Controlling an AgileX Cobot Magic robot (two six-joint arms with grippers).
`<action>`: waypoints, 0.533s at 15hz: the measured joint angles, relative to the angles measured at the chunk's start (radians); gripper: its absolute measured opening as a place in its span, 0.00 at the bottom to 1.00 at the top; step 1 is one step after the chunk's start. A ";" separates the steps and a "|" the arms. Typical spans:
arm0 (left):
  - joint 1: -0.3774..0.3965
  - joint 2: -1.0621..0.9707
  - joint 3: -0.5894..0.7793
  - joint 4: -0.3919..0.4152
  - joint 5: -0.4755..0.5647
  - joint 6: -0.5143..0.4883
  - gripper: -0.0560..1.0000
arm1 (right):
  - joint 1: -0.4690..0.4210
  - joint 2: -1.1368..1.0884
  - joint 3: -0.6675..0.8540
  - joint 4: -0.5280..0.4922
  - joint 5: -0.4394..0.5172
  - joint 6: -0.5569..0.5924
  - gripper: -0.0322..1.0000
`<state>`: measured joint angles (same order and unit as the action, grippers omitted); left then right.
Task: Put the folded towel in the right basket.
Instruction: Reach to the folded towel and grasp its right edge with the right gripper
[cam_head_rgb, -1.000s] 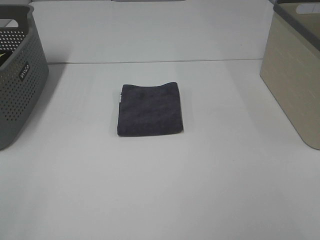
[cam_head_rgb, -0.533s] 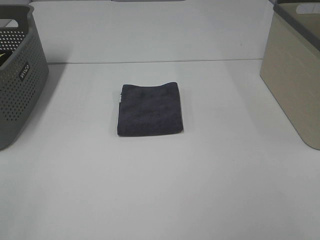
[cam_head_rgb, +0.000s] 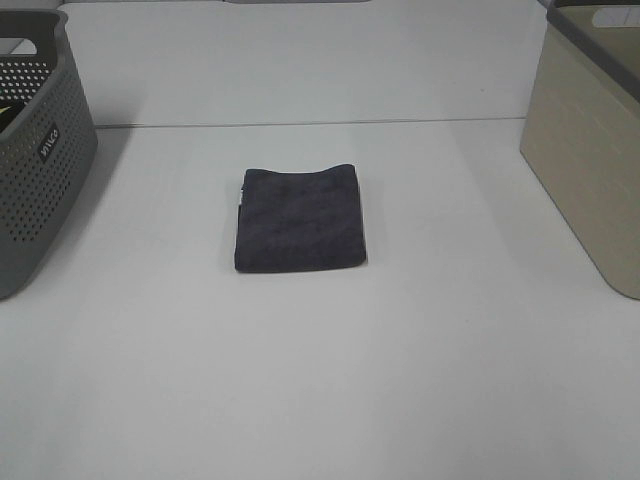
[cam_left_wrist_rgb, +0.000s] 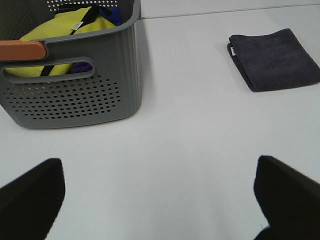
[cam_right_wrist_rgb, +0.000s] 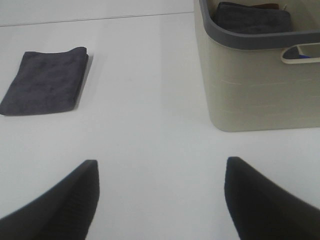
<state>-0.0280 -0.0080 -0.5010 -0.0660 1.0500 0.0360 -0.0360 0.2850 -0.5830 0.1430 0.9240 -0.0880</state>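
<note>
A dark grey folded towel (cam_head_rgb: 299, 218) lies flat in the middle of the white table; it also shows in the left wrist view (cam_left_wrist_rgb: 274, 59) and the right wrist view (cam_right_wrist_rgb: 45, 82). The beige right basket (cam_head_rgb: 590, 150) stands at the right edge, with a dark towel (cam_right_wrist_rgb: 252, 18) inside it. My left gripper (cam_left_wrist_rgb: 160, 200) is open and empty above bare table, well short of the towel. My right gripper (cam_right_wrist_rgb: 160, 197) is open and empty, between the towel and the basket (cam_right_wrist_rgb: 255, 85). Neither arm shows in the high view.
A grey perforated basket (cam_head_rgb: 35, 150) stands at the left edge; in the left wrist view it (cam_left_wrist_rgb: 75, 85) holds yellow and blue cloths. The table's back edge runs behind the towel.
</note>
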 joint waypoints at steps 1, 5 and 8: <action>0.000 0.000 0.000 0.000 0.000 0.000 0.98 | 0.000 0.096 -0.044 0.027 -0.021 0.000 0.69; 0.000 0.000 0.000 0.000 0.000 0.000 0.98 | 0.000 0.469 -0.254 0.112 -0.039 -0.057 0.69; 0.000 0.000 0.000 0.000 0.000 0.000 0.98 | 0.000 0.755 -0.494 0.134 -0.025 -0.143 0.68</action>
<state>-0.0280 -0.0080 -0.5010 -0.0660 1.0500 0.0360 -0.0360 1.0400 -1.0770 0.2770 0.8990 -0.2310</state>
